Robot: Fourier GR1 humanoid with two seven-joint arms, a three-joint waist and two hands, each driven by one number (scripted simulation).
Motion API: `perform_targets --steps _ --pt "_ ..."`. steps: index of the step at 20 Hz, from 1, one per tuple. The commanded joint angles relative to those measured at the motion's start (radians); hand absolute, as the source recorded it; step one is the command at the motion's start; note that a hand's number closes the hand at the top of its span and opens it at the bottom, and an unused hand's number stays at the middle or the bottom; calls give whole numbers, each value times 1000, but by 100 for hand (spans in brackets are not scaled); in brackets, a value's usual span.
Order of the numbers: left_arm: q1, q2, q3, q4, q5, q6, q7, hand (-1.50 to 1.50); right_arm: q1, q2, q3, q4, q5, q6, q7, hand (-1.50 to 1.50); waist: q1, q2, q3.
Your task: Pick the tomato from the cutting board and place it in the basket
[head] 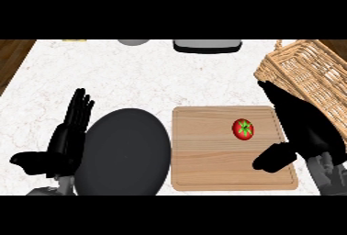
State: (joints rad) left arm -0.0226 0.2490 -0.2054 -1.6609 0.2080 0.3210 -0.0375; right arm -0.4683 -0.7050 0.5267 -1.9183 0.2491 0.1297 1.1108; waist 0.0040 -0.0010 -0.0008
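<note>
The small red tomato with a green stalk sits on the pale wooden cutting board, just left of the spread, empty right hand, far nearer than the left.

No writing, label, brand, number or sign can be read anywhere in the head view. The surfaces that show carry only their own texture or colour, with no lettering on them.
</note>
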Motion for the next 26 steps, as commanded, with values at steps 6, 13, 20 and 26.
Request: perform_targets --steps 6,13,20,26 --pt "57 7 58 -41 14 -72 -10 0 133 132 -5 41 170 11 -22 -150 -2 0 1" --pt "32 -55 35 -11 -52 -64 -5 0 184 213 -42 43 285 56 -43 -150 -5 0 1" --pt "7 -62 80 -32 -65 -92 43 0 107 337 -130 224 380 88 -156 -150 2 1 1" --pt "-11 -81 104 -50 -88 -90 95 0 229 390 -111 232 497 45 -225 -150 -2 0 1"
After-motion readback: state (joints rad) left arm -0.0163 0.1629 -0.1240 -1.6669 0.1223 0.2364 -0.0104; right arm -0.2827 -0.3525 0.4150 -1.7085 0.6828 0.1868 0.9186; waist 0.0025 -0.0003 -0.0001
